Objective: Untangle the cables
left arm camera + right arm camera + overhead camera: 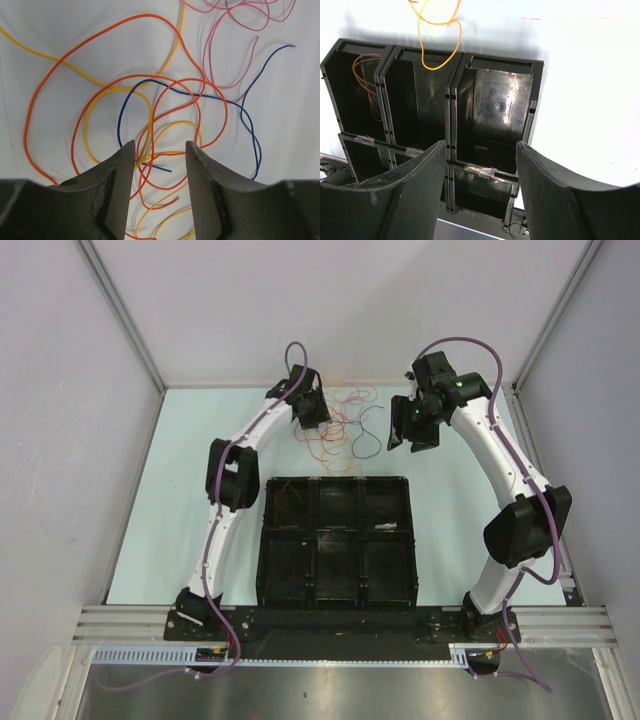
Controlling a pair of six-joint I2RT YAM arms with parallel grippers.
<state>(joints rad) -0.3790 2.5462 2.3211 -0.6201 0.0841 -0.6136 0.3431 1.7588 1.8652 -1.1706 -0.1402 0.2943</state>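
Locating the cables: the cables are found as one loose heap on the tabletop, beyond the black tray and between the two arms.
Left gripper: the left gripper is partly open and nothing is pinched. A yellow strand and an orange strand are seen crossing in its gap.
Right gripper: the right gripper is spread and empty. It is turned toward the tray, at the heap's side.
Nearer arm: the left is judged nearer, as the tangle lies directly ahead of and below its fingers.
Strand axis: within the gap the strands run mostly away from the gripper, across the closing line, so a pinch is judged workable.
Dark blue cable: the dark blue cable is looped through the orange ones on the right gripper's side.
Tray: one brownish cable is seen in a corner compartment.
Caution: several strands could be caught together.
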